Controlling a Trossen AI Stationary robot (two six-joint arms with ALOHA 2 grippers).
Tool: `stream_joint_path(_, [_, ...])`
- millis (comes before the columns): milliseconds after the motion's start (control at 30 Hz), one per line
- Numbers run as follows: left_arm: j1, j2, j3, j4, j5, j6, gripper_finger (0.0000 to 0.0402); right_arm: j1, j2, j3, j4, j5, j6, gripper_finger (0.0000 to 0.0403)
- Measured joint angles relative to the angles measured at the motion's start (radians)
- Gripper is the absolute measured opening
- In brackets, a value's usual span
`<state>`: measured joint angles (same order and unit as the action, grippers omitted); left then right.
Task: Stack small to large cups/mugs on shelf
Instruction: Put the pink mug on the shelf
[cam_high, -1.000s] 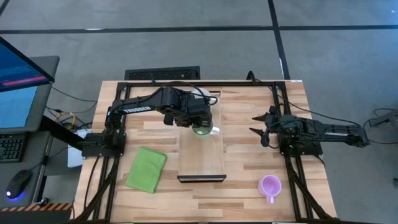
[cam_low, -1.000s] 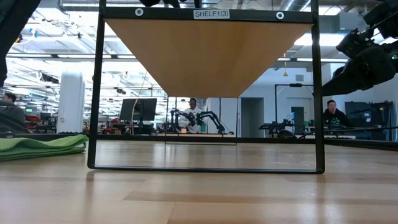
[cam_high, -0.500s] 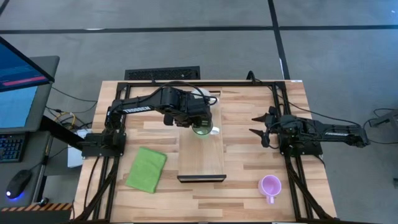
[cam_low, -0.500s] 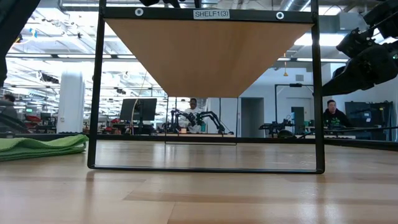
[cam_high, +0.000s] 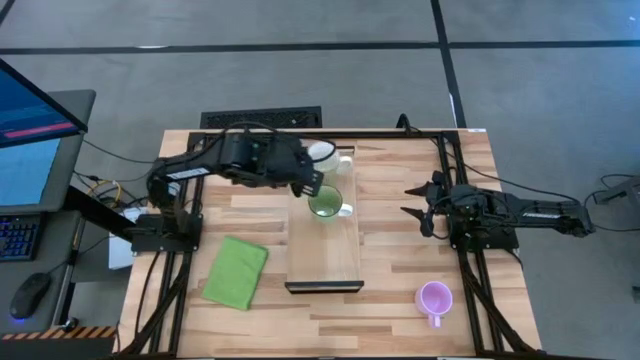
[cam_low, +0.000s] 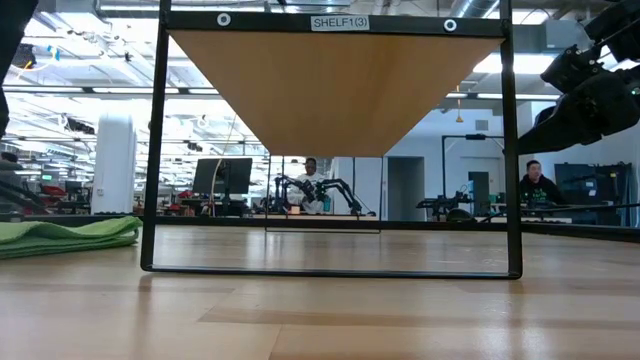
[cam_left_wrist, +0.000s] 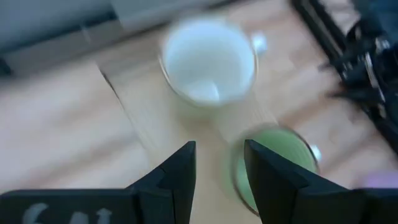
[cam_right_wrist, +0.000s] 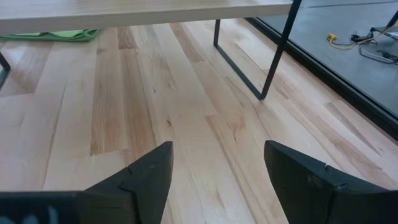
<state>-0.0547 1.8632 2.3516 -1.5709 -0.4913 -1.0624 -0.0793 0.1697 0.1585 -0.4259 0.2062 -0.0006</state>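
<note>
A white mug (cam_high: 322, 155) and a light green mug (cam_high: 325, 204) stand upright, side by side, on the far half of the shelf (cam_high: 325, 250), the green one nearer. A light purple mug (cam_high: 434, 298) stands on the tabletop at the near right. My left gripper (cam_high: 312, 184) hangs open and empty above the shelf's left edge, between the two mugs; its wrist view shows the white mug (cam_left_wrist: 208, 59) and the green mug (cam_left_wrist: 273, 165) below it. My right gripper (cam_high: 408, 200) waits open and empty to the right of the shelf.
A folded green cloth (cam_high: 236, 272) lies on the tabletop left of the shelf. The shelf's dark frame (cam_low: 155, 150) stands on the table, with its board (cam_low: 335, 90) raised above. People sit in the room beyond the table.
My left gripper has drawn back from over the green mug, toward the table's left and far edges. The green mug stands on the shelf where it was, now uncovered.
</note>
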Motion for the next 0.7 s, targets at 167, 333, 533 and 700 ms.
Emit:
stream_joint_path(167, [-0.057,-0.041,0.000,0.000,-0.261,0.238,0.0126,-0.001,0.000,0.000,0.000,0.000,0.000,0.0276])
stream_joint_path(333, [-0.107,-0.048,0.000,0.000,-0.472,0.428,0.0126,-0.001,0.000,0.000,0.000,0.001,0.000,0.0276])
stream_joint_path(533, [-0.141,-0.061,0.000,0.000,-0.491,0.547,0.0126,-0.001,0.000,0.000,0.000,0.002,0.000,0.0276])
stream_joint_path(700, [-0.170,-0.105,-0.014,0.001,-0.492,0.584,0.0126,-0.001,0.000,0.000,0.000,0.003,0.000,0.0276])
